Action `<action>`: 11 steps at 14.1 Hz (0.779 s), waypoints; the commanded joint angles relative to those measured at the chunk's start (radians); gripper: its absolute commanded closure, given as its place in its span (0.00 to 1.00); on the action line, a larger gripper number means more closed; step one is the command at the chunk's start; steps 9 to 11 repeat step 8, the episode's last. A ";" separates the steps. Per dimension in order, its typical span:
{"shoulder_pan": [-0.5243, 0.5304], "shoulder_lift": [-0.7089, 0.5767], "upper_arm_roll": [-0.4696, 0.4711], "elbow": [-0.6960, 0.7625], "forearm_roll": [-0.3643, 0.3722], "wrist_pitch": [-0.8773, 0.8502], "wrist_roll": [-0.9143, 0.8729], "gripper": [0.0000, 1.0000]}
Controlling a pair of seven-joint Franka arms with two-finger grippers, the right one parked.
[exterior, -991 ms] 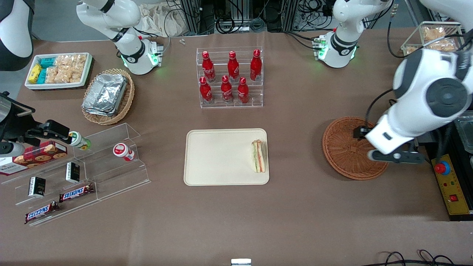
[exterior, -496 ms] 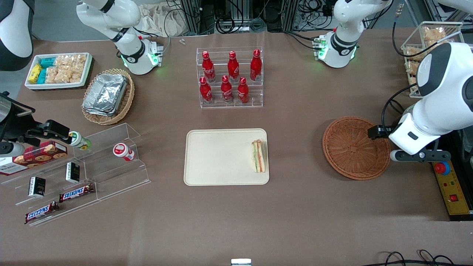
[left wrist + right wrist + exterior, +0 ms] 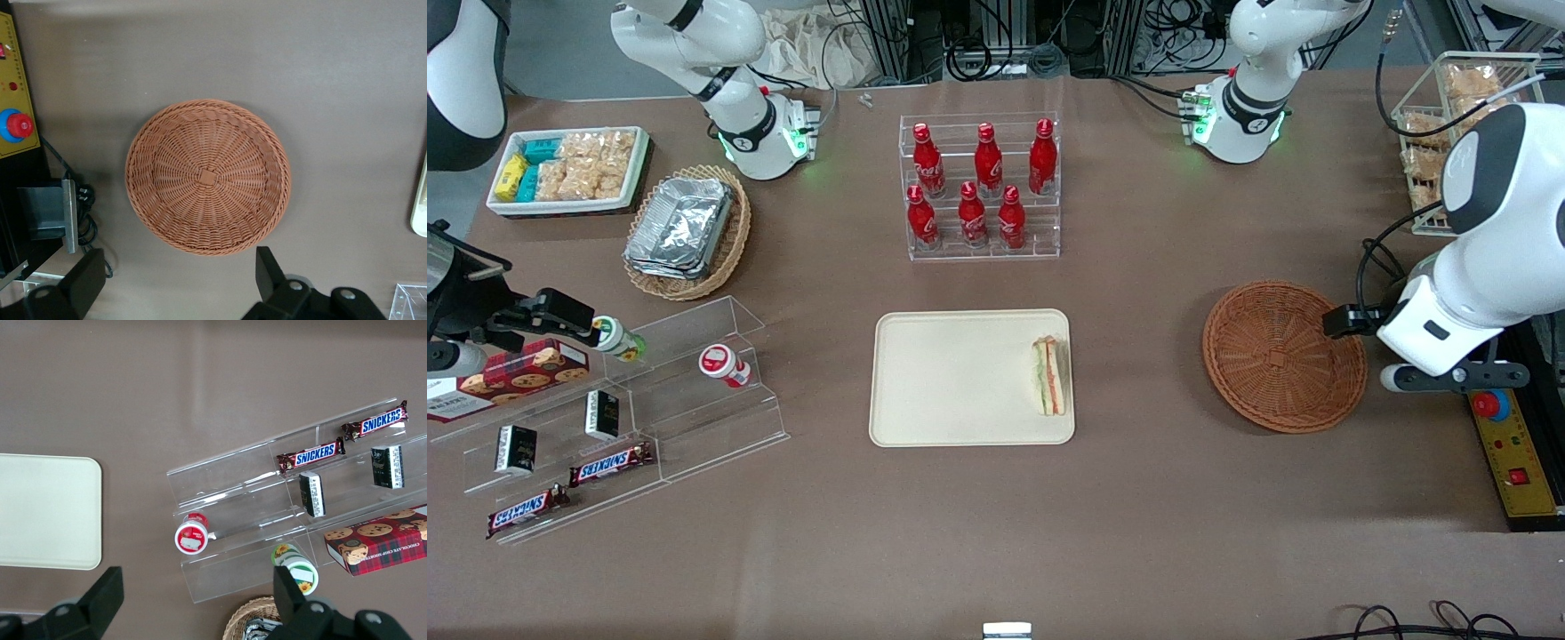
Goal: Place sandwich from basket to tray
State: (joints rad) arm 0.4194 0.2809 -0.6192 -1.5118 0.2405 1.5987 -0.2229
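Brown tabletop [image 3: 1156,498] w/ cables and frames along its edge farthest from the front cam. Landmark = tray [image 3: 951,378], cream, mid-table. Sandwich [image 3: 1049,375] lies on the tray, at the tray's end toward the working arm, filling edge up, just inside the rim. Basket [image 3: 1282,356] sits apart from the tray toward the working arm's end; nothing in it, weave fully visible in the wrist view [image 3: 208,177]. Gripper [image 3: 1440,378] hangs above the table just past the basket's rim, on the side away from the tray, near a yellow control box [image 3: 1516,453] w/ a red button. Its fingers [image 3: 267,270] are spread wide apart, nothing between them. Path between basket and tray is bare table.

Farther from the front cam than the tray: clear rack of red bottles [image 3: 980,187]. Toward the parked arm's end from the tray: tan basket w/ foil containers [image 3: 685,229], white bin of snack packets [image 3: 569,167], clear stepped shelf [image 3: 631,409] w/ choc bars, small cartons, a cookie box.
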 commanded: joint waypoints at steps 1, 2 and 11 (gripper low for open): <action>-0.169 -0.034 0.212 0.008 -0.015 -0.014 -0.004 0.00; -0.235 -0.049 0.296 0.007 -0.047 -0.011 0.023 0.00; -0.358 -0.062 0.469 0.007 -0.145 0.001 0.076 0.00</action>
